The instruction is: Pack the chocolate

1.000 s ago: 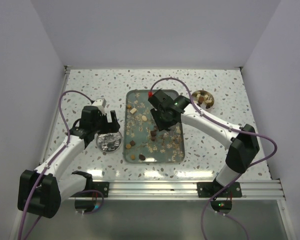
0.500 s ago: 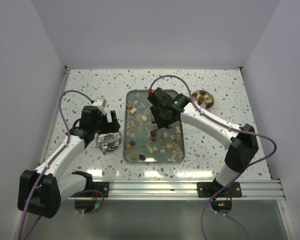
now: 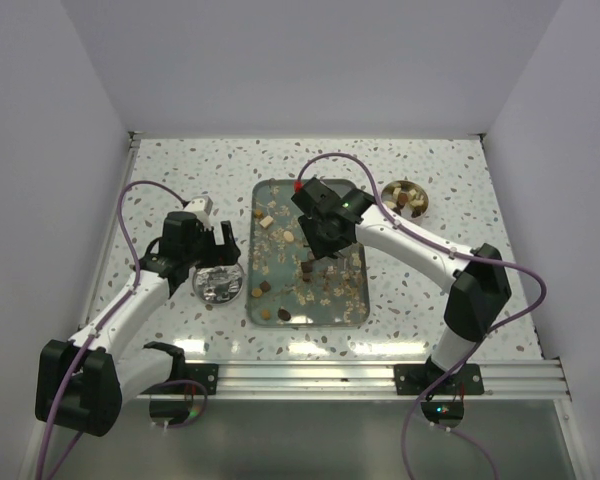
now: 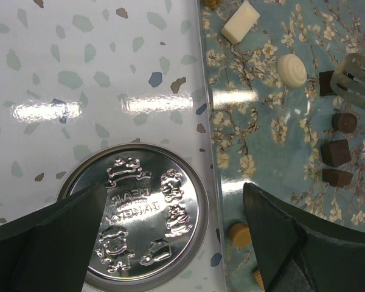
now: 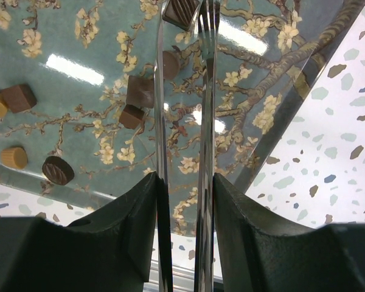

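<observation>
Over the tray (image 5: 79, 103), tongs (image 5: 205, 121) are being pinched by right gripper (image 5: 184, 201) — chocolate (image 5: 140, 91) risks being nudged away by off-centre tips; left gripper (image 4: 175, 201) spread.

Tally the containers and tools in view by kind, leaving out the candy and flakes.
tray: 1
tin: 1
bowl: 1
tongs: 1
Total: 4
</observation>
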